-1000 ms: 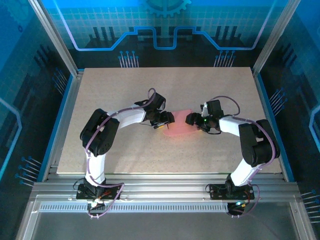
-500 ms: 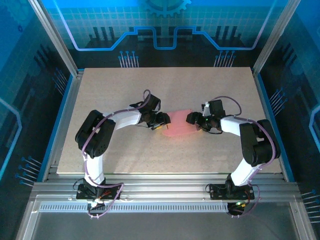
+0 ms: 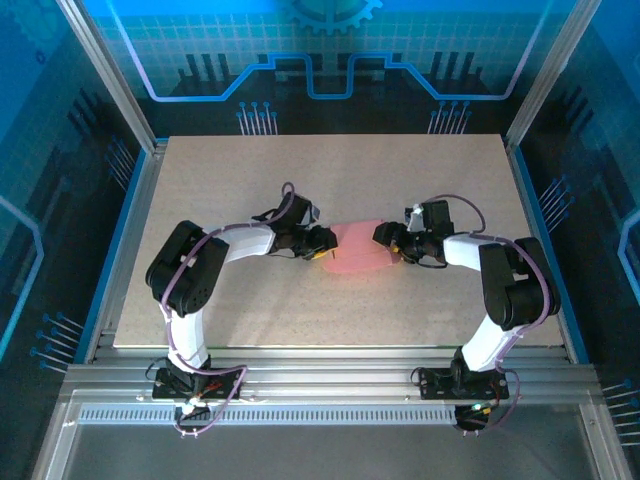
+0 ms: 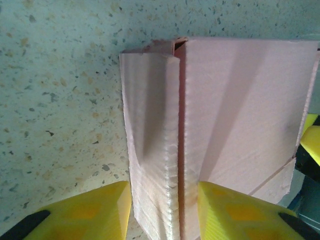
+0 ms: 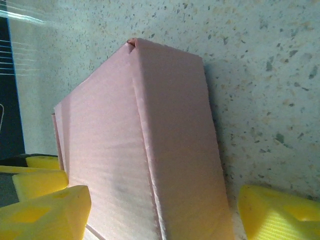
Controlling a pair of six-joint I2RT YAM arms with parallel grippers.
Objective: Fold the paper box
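- The paper box point(image 3: 355, 250) lies in the middle of the table point(image 3: 250, 300) between the two claws, where it was a second ago.
- The left gripper point(image 3: 322, 243) is at the box's left end. Its arm has swung left, and its jaws have narrowed.
- Its yellow fingers point(image 4: 95, 212) now flank a raised fold; I cannot tell if they pinch it.
- The right gripper point(image 3: 386, 238) has barely moved. Its jaws are spread wide astride the box's right end, one finger just clear.
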